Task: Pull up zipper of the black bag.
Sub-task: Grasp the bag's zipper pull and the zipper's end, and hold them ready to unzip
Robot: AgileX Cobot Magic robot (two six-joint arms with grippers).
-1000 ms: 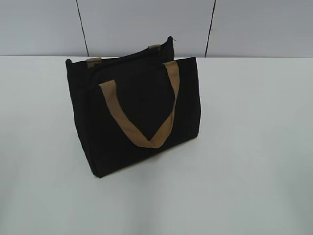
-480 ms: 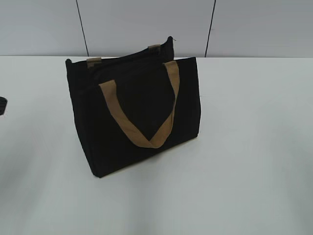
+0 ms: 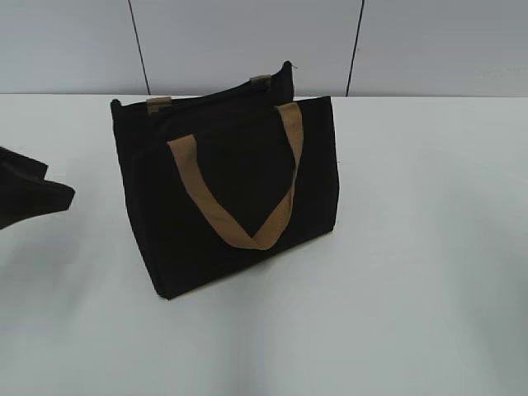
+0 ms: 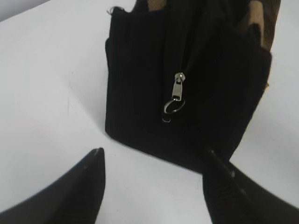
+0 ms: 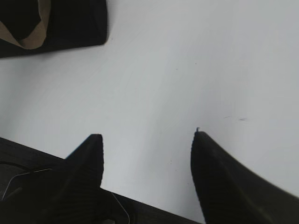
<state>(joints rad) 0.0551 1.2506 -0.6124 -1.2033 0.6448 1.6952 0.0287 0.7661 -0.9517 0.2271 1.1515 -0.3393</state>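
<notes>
The black bag [image 3: 227, 190] stands upright on the counter [image 3: 429, 247], its narrow end facing the left end effector [image 4: 152, 165], so the zipper [image 4: 176, 93] hangs straight ahead, just above the parted fingers. The right end effector [image 5: 147, 140], also spread, hovers over bare counter, the bag beyond its upper left.

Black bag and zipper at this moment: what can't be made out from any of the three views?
- Exterior view: the zipper is out of sight, on the end panel of the black bag that faces the left gripper; the left gripper is cut off by the left edge.
- Left wrist view: the zipper shows, but the bag's top is cropped by the frame.
- Right wrist view: only a corner of the bag; the right gripper is absent from the exterior view.
</notes>
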